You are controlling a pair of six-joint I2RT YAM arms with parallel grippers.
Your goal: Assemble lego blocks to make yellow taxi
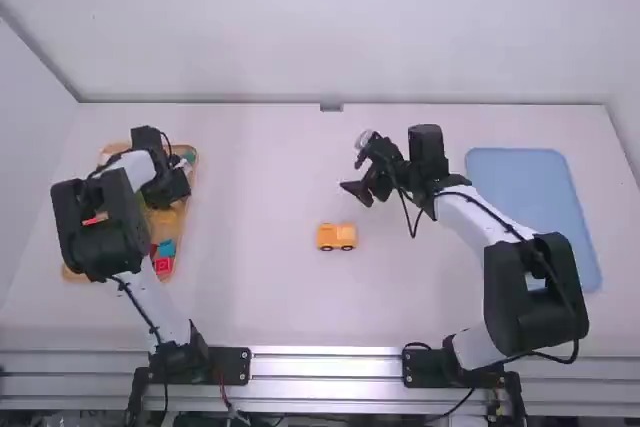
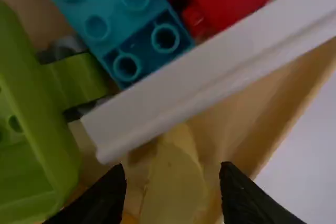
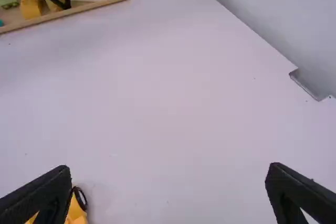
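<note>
one yellowish piece (image 2: 176, 192) near the left tool (image 1: 168, 189) looks blurred.

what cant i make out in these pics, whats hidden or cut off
- tray's middle: high view, covered by the left arm
- green piece's full outline: left wrist view, cut by the edge
- pale yellow piece's shape: left wrist view, blurred, cut by the edge
- yellow car's rest: right wrist view, behind the right gripper, cut by the edge
</note>
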